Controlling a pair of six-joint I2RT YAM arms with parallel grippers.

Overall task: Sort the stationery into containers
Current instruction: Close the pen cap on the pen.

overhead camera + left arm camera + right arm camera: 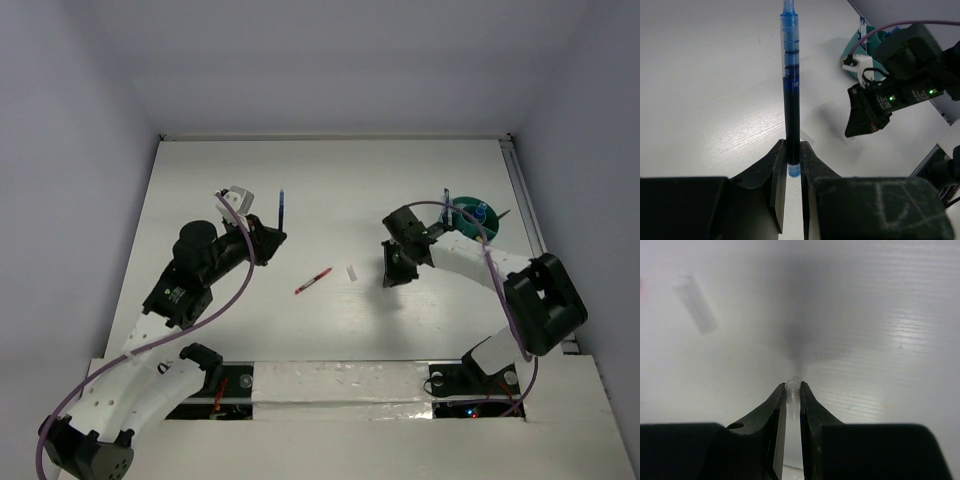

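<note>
Clamping blue pen [791, 85] by its lower end w/ L gripper [793, 159], jaws closed on it, pen sticking straight up from fingertips. Pinching tiny clear cap [793, 385] w/ R gripper [793, 390], over table [880, 315]. Lying mid-table btw arms: red pen [313, 281], eraser [352, 272], apart. Standing far right behind R arm: teal tub [466, 203].
</note>
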